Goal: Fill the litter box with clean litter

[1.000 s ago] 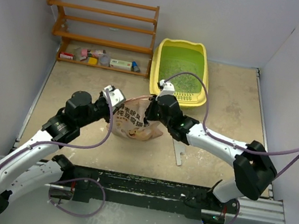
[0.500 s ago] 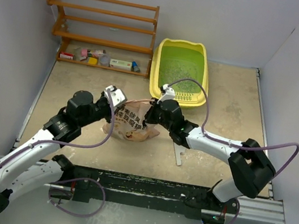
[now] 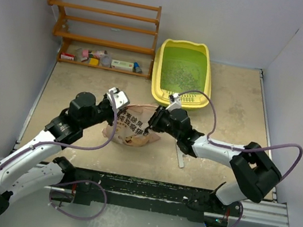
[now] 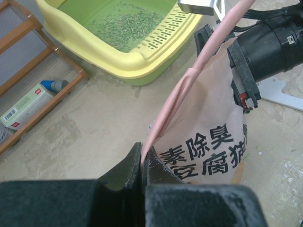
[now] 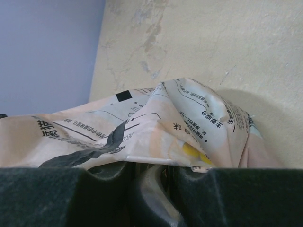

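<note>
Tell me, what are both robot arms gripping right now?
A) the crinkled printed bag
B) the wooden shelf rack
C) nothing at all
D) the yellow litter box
A: the left gripper and the right gripper are each holding the printed bag, just short of the litter box.

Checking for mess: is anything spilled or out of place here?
Only minor: what look like a few pale specks dot the table beside the bag, outside the litter box. Inside it, the clean litter is just a thin scatter.
</note>
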You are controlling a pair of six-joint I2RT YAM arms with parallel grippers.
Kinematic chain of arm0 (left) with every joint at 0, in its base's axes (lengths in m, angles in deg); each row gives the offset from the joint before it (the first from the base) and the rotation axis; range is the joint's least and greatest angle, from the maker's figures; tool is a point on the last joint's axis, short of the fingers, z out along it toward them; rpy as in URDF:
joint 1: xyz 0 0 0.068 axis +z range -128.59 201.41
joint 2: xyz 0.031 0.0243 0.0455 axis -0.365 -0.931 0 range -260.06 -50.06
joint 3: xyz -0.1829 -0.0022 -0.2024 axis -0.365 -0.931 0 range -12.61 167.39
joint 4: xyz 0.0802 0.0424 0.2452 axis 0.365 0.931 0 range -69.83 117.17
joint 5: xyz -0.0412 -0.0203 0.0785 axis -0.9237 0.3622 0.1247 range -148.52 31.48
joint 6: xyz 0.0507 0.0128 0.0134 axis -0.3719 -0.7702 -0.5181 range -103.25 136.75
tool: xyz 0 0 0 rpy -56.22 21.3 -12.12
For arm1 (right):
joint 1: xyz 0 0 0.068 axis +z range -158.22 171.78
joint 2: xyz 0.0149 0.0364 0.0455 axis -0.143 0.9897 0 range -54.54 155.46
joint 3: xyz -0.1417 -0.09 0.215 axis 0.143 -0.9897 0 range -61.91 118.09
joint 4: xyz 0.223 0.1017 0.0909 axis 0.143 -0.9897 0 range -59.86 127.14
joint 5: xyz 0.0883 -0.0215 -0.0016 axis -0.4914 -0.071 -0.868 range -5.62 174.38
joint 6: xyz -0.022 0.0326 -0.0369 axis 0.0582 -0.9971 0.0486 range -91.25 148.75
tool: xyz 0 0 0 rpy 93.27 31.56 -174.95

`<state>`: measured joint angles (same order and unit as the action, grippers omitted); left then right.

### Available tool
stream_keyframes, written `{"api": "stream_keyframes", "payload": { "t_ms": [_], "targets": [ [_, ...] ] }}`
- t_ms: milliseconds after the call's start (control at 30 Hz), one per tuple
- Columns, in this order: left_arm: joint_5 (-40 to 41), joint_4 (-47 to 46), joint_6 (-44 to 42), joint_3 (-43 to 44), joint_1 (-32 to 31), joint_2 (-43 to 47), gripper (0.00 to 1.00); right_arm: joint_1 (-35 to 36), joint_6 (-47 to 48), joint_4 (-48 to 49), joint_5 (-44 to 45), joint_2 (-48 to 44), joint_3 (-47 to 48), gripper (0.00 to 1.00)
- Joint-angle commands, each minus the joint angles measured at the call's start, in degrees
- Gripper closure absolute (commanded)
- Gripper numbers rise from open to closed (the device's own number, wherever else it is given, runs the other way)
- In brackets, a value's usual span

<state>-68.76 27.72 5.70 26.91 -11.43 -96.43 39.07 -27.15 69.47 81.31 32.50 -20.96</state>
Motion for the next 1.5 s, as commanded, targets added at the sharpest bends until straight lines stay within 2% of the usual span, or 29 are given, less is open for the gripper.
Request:
{"api": "stream_keyframes", "payload": {
  "t_ms": [0,167,367,800,1067,1467],
  "targets": [
    [2.33,-3.66,0.81,2.06,0.23,1.66,1.0,-1.86,-10.27,12.63,-12.48,1.93,-5.24,1.0],
    [2.61,-3.91,0.72,1.67,0.28,2.66,1.0,-4.44,-12.68,21.46,-15.12,3.37,-8.25,1.0],
    [3.85,-4.12,0.68,1.27,0.24,3.89,1.0,-6.97,-14.78,27.01,-16.56,2.95,-10.83,1.0],
    [6.42,-4.82,0.49,0.29,0.24,6.35,1.0,-12.91,-15.81,28.44,-18.86,-0.66,-13.92,1.0],
    [7.59,-5.15,0.52,0.08,0.23,6.76,1.0,-17.61,-15.51,25.81,-19.6,-5.71,-15.97,1.0],
    [6.79,-5.65,0.71,-0.15,0.24,6.53,1.0,-25.39,-18.27,27.37,-23.63,-9.39,-19.11,1.0]
  ]
}}
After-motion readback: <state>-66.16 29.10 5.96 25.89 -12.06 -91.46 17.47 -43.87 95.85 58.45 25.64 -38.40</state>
